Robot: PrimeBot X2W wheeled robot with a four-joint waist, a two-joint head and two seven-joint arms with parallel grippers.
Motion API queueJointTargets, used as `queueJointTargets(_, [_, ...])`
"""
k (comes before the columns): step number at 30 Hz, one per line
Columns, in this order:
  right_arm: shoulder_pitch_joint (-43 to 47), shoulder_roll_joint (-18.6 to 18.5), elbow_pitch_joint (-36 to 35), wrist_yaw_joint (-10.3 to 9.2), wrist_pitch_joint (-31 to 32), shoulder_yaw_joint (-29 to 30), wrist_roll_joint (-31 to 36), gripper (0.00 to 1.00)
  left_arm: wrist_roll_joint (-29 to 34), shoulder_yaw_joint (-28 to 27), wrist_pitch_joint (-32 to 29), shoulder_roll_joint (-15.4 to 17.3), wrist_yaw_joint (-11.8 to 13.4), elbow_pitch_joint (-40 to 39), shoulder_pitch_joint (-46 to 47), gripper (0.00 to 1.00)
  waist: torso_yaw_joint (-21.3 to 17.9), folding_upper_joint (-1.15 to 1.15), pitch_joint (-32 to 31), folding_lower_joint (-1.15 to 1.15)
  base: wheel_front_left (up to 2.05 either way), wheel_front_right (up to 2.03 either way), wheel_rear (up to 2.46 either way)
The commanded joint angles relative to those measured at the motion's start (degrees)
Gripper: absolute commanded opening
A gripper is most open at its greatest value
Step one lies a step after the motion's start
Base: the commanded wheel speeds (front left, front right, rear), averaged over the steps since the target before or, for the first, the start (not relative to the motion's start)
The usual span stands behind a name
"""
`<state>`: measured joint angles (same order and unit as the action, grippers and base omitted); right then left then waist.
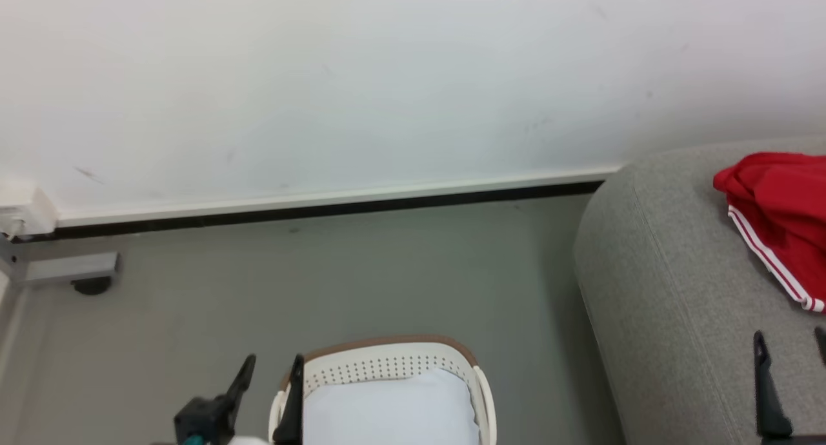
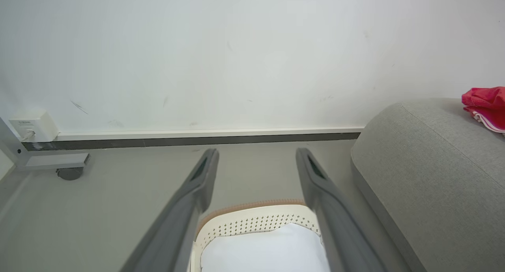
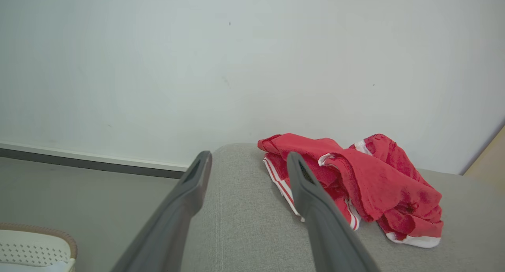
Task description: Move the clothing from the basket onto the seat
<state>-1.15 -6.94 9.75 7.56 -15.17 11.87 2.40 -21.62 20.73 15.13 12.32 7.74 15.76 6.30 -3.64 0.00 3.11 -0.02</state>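
The soft bright red garments with white stripes and trim (image 3: 367, 185) are seen crumpled in a heap on the large grey woven-fabric sofa (image 3: 244, 224), set back from its rounded end. Nothing is held. The right gripper (image 3: 249, 157) is poised over the sofa just short of the heap, fingers spread apart and empty. The left gripper (image 2: 257, 153) is likewise spread and empty above the oval cream-white perforated basket with the brown rim (image 2: 256, 222).

In the visible part of the basket a pale blue-white flat pad (image 2: 264, 250) is seen and no red fabric; the near part is cut off. The transfer is therefore judged finished or nearly so. The hidden part should be checked before the arms are drawn back.

Open grey floor (image 1: 387, 271) is left between basket and sofa. The basket rim and the sofa's rounded side are the edges to be cleared.
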Motion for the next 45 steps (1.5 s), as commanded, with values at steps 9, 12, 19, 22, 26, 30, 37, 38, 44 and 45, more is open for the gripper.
queueJointTargets(9, [7.14,3.41,-1.48,-0.15,0.04,-3.13,-0.72,1.0,6.04,-9.8,0.02,-3.98,-3.15,-0.34,-8.01,1.0,3.55,0.0,-4.62,0.02,0.0,0.0,0.0])
queueJointTargets(12, [7.89,3.77,-0.94,-0.15,0.04,-4.11,-0.94,1.0,7.55,-12.01,0.02,-5.28,-4.31,-0.41,-9.55,1.0,3.98,0.0,-5.37,0.02,0.0,0.0,0.0])
queueJointTargets(19, [6.15,4.01,0.57,-0.15,0.04,-5.97,-1.55,1.0,10.56,-14.83,0.02,-7.17,-6.75,0.3,-10.81,1.0,4.75,0.0,-6.46,0.02,0.0,0.0,0.0])
queueJointTargets(22, [5.91,4.02,1.04,-0.15,0.04,-6.48,-2.18,1.0,11.66,-15.6,0.02,-7.68,-7.46,0.45,-10.46,1.0,5.08,0.0,-6.69,0.02,0.0,0.0,0.0])
queueJointTargets(26, [6.03,4.03,1.53,-0.14,0.04,-6.72,-2.68,1.0,12.71,-16.34,0.02,-8.38,-8.13,0.53,-10.15,1.0,5.47,0.0,-6.72,0.02,0.0,0.0,0.0])
queueJointTargets(30, [6.39,4.13,2.15,0.0,0.01,-6.93,-2.47,0.0,11.97,-16.56,-0.02,-8.69,-8.96,0.87,-10.22,0.0,5.65,0.0,-6.71,0.02,0.0,0.0,0.0])
queueJointTargets(37, [6.21,4.6,4.67,0.0,1.57,-6.36,-6.68,0.0,8.1,-17.3,-1.47,-8.91,-9.26,2.94,-10.07,0.0,5.61,0.0,-6.6,0.02,0.0,0.0,0.0])
queueJointTargets(38, [6.02,4.59,4.68,0.0,1.91,-6.31,-7.97,0.0,6.95,-17.47,-1.8,-8.92,-9.35,2.89,-9.9,0.0,5.6,0.0,-6.58,0.02,0.0,0.0,0.0])
queueJointTargets(44, [5.21,4.53,4.4,-0.01,3.43,-6.42,-15.4,0.0,0.35,-18.2,-3.38,-8.95,-9.85,2.34,-9.12,0.0,5.5,0.0,-6.39,0.02,0.0,0.0,0.0])
queueJointTargets(45, [5.08,4.52,4.35,-0.01,3.65,-6.45,-16.6,0.0,-0.73,-18.31,-3.63,-8.95,-9.93,2.24,-9.0,0.0,5.48,0.0,-6.36,0.02,0.0,0.0,0.0])
